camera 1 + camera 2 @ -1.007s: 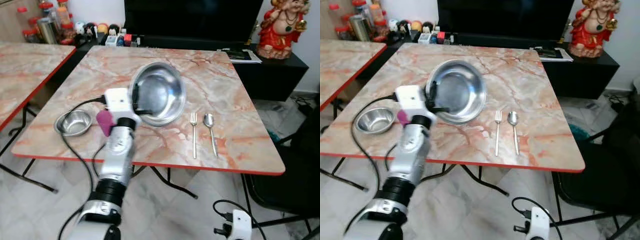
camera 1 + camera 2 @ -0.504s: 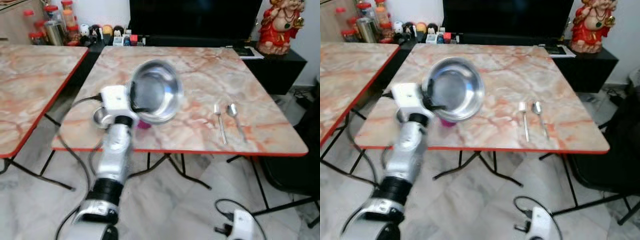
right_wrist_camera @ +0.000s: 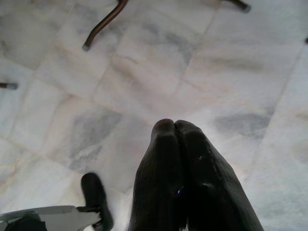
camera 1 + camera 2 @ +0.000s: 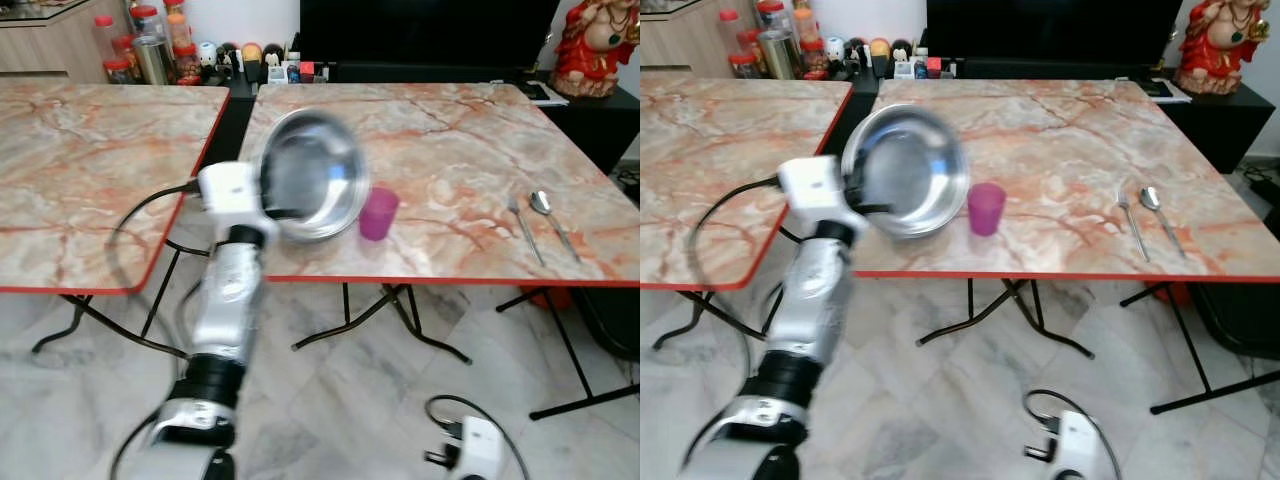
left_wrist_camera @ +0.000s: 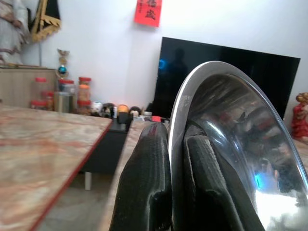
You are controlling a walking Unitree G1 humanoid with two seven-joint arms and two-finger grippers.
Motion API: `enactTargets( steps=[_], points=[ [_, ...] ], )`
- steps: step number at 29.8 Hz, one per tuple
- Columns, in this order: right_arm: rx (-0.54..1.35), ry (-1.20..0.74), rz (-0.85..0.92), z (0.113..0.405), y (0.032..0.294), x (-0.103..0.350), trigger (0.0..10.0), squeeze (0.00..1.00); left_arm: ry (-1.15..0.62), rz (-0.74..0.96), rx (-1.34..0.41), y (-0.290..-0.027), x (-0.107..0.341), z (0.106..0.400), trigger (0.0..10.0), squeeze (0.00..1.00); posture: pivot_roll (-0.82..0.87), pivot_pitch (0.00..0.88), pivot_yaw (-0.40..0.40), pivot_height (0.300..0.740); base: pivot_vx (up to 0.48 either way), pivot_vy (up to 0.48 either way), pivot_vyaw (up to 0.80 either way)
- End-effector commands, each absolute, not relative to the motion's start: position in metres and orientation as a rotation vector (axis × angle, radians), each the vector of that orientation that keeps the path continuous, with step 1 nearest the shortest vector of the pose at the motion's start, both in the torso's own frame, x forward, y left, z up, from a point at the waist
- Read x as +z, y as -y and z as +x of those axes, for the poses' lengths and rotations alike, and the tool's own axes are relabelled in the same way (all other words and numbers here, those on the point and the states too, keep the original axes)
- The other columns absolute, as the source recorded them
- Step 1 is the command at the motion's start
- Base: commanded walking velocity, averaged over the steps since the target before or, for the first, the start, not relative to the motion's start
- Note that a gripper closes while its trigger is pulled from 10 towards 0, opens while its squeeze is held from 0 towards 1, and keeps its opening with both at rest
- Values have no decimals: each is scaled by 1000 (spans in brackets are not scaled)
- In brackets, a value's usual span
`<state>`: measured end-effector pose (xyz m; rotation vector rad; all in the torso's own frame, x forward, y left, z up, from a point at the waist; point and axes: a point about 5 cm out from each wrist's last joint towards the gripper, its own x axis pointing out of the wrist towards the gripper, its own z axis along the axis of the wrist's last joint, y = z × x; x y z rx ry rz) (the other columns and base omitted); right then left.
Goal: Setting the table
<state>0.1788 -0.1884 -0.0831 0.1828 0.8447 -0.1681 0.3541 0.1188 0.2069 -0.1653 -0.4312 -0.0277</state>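
Note:
My left gripper (image 5: pixel 174 132) is shut on the rim of a large steel plate (image 4: pixel 315 185), one finger (image 5: pixel 149 183) on each face. The plate is held up on edge, tilted, in front of the near left corner of the marble table (image 4: pixel 450 140). A pink cup (image 4: pixel 379 213) stands upright on the table close to its front edge, just right of the plate. A fork (image 4: pixel 524 228) and a spoon (image 4: pixel 550 215) lie side by side near the table's right end. My right gripper (image 3: pixel 174 126) hangs shut and empty over the floor.
A second marble table (image 4: pixel 90 170) stands to the left, with a narrow gap between the two. Jars (image 4: pixel 150 50), small items and a TV (image 4: pixel 430 30) sit on a black cabinet behind; a red statue (image 4: pixel 600 45) stands at the back right. Table legs (image 4: pixel 385 310) cross over the tiled floor.
The whole view has shifted as I moved back and leftward: the table sits farther right and the second table is in view. The plate stays in my left gripper.

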Motion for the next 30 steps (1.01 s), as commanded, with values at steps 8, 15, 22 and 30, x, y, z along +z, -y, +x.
enactTargets(
  steps=[8, 15, 22, 30],
  points=[
    [-182, -854, 157, 175, 198, -84, 10000, 0, 460, -182, -63, -108, 217, 352, 10000, 0, -34, 33, -18, 740, 0, 480, 0],
    [-163, -850, 155, 178, 195, -83, 10000, 0, 441, -168, -52, -115, 211, 351, 10000, 0, -34, 15, -13, 740, 0, 480, 0],
    [-163, -853, 160, 177, 194, -83, 10000, 0, 428, -157, -38, -121, 208, 350, 10000, 0, -30, 9, -12, 740, 0, 480, 0],
    [-174, -845, 166, 178, 196, -82, 10000, 0, 426, -146, -22, -126, 209, 351, 10000, 0, -23, 25, -21, 740, 0, 480, 0]
  ],
)
